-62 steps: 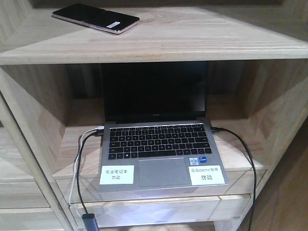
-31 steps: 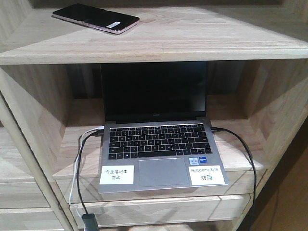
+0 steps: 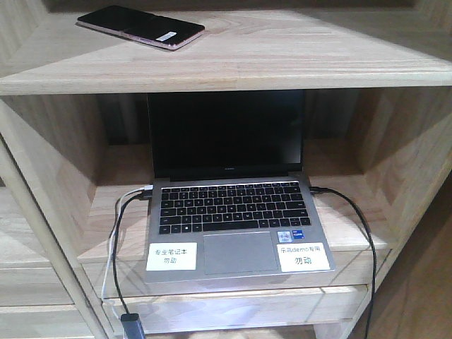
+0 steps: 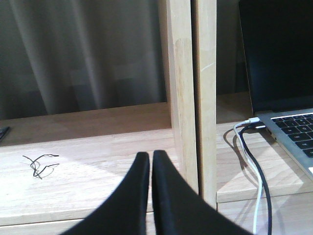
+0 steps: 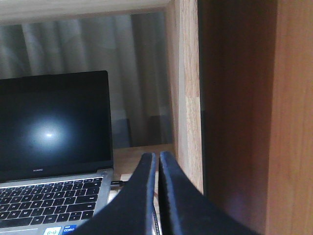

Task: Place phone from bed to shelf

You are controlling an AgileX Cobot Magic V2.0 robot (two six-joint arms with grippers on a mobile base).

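One phone (image 3: 140, 27) on shelf (image 3: 282, 60); one laptop (image 3: 229, 205) below.

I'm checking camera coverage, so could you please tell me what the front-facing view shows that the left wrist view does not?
Only the front-facing view shows the phone lying on the shelf's upper board, and the white stickers on the laptop's palm rest. Only the left wrist view shows the left end effector, its fingers together, and a small tangle of black wire in the neighbouring compartment. Both show the open laptop with its dark screen, and the cables plugged into its left side.
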